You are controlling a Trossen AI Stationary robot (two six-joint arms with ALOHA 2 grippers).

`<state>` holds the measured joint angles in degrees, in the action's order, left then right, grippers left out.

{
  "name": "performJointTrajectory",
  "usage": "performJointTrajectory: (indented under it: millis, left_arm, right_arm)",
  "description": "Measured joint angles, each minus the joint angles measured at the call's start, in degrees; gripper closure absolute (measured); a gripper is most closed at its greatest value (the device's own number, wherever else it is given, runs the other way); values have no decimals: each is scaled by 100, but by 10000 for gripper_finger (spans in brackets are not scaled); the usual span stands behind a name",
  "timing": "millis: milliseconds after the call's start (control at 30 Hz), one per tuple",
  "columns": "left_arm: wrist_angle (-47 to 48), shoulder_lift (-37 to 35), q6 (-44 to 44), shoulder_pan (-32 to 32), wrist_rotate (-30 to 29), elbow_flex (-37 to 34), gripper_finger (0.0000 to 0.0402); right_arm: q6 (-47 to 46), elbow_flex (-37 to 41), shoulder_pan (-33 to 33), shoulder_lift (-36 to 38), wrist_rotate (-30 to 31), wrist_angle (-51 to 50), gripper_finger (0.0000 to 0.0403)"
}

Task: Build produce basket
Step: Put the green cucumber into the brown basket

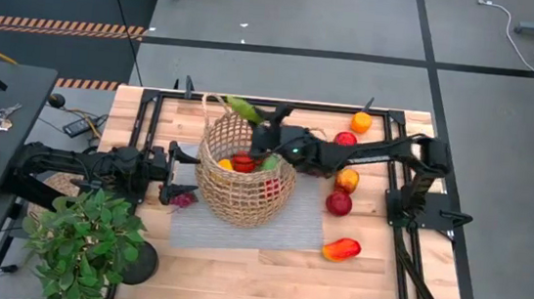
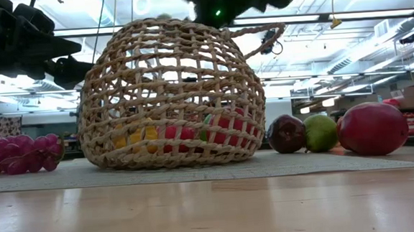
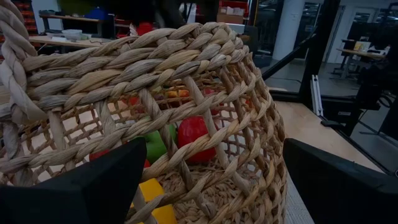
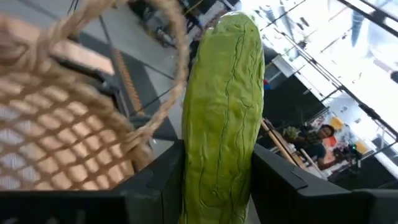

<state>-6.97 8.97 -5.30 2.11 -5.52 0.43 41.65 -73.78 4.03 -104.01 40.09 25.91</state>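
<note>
While right gripper (image 1: 262, 120) clamps cucumber (image 1: 242, 109), basket (image 1: 244, 182) below.

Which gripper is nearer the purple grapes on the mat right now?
Left. The left gripper sits open just beside the grapes, at the basket wall. The right gripper is above the basket's far rim, shut on the cucumber.

Bright overhead ceiling lights glaring in the low view, even daylight-like table lighting, blurred near foreground in wrist views

Tan open-weave basket (image 1: 244, 182), green cucumber (image 4: 221, 112), purple grapes (image 2: 20, 153), grey mat (image 1: 278, 234)
</note>
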Motion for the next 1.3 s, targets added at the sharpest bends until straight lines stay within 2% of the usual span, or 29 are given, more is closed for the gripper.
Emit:
performJointTrajectory:
  millis: [167,333,633,867,967,1033,1133,1300]
  left_arm:
    - [-2,0,0,0,2,0,15]
    - [-12,0,2,0,2,0,15]
    - [-15,0,7,-1,2,0,15]
    - [-12,0,6,-2,2,0,15]
    - [-7,0,5,-2,-1,0,15]
    - [-1,0,2,-2,-4,0,15]
    - [-5,0,6,-2,-2,0,15]
    - [16,0,0,0,2,0,15]
  right_arm:
    - [133,-120,4,-451,-334,-20,243]
    - [241,-125,0,-724,-413,-148,243]
    - [-313,-133,2,-721,-970,-806,243]
    - [-473,-126,2,-721,-952,-837,243]
    - [-1057,-120,30,-721,-700,-733,243]
    - [-1485,-120,50,-721,-740,-742,243]
    - [-2025,-138,110,-721,-1104,-998,243]
    - [-3021,-806,351,-755,-2101,-2731,243]
